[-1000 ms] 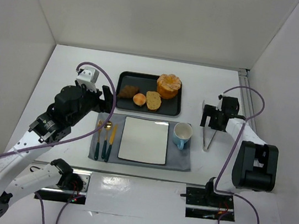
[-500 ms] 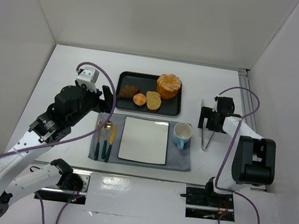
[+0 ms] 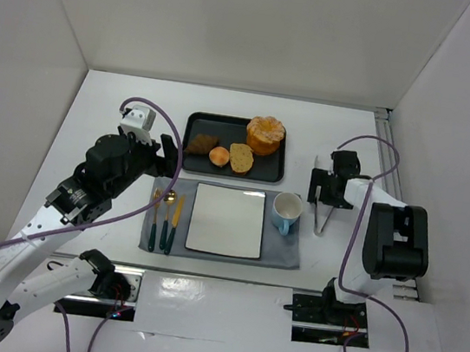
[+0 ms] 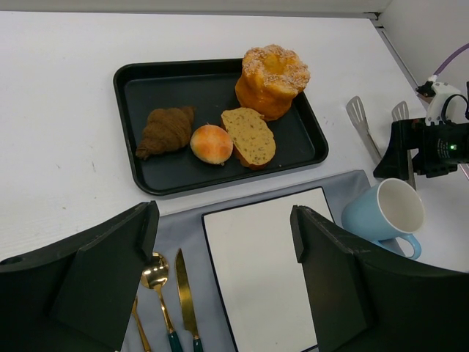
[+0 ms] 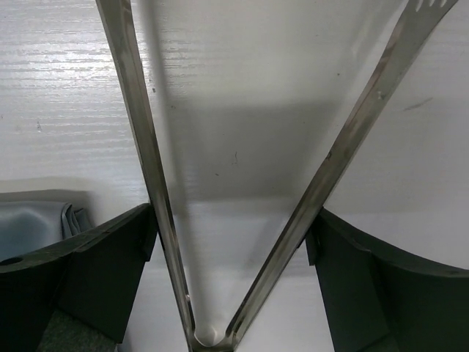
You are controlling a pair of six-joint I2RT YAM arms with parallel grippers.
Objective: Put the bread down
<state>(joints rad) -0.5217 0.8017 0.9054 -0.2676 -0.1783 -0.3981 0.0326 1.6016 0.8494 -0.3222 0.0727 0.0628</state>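
The bread (image 3: 265, 134) (image 4: 272, 79), a puffy golden-orange loaf with a pale cracked top, stands in the far right corner of the black tray (image 3: 195, 121) (image 4: 126, 99). My left gripper (image 3: 166, 154) (image 4: 223, 220) hangs open and empty high over the table, to the left of the tray. My right gripper (image 3: 327, 191) (image 5: 231, 227) is low over the table, right of the cup. Its open fingers straddle the two arms of the metal tongs (image 5: 150, 169) (image 3: 324, 218), which lie spread on the table. Each finger is at or against an arm.
The tray also holds a brown croissant (image 4: 167, 128), a small round bun (image 4: 211, 141) and a flat tan slice (image 4: 249, 137). On the grey mat lie a white square plate (image 3: 227, 220), gold cutlery (image 3: 164, 217) and a blue cup (image 3: 287, 210). White walls enclose the table.
My right gripper has shifted a little left and farther along the tongs, and its jaws have narrowed slightly. The left arm, the bread and the tray have not moved.
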